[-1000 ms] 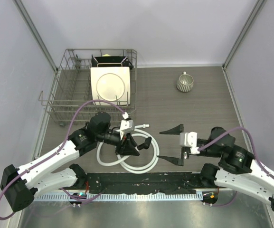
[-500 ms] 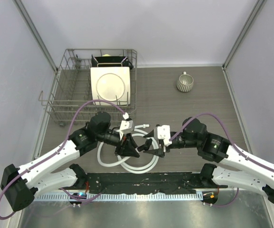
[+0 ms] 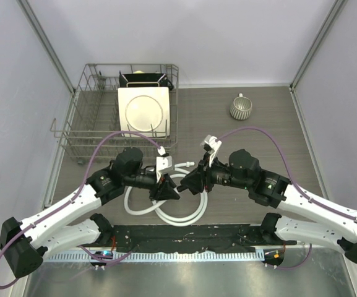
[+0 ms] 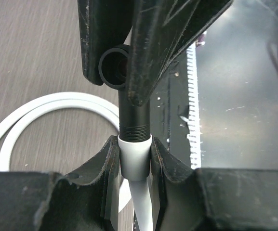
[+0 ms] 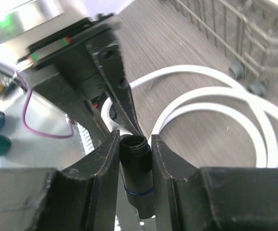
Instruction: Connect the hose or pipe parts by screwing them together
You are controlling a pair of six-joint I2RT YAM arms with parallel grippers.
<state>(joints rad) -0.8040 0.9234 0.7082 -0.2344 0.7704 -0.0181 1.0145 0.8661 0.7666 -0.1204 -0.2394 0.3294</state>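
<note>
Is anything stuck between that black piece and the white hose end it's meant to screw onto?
Nothing visible. The black fitting, gripped by the right hand, sits right against the white connector held in the left hand.

From above, the spot where the left tool (image 3: 171,190) meets the right tool (image 3: 190,184) is a dark tangle; what sits between them cannot be made out. At the left wrist, the right tool's fingers (image 4: 167,38) cover the upper part of the black fitting (image 4: 135,115), and the white hose (image 4: 143,211) runs off the bottom edge beneath the left tool. At the right wrist, the left tool ahead is blurred, and the dish rack (image 5: 235,70) beyond it is cut by the top edge.
</note>
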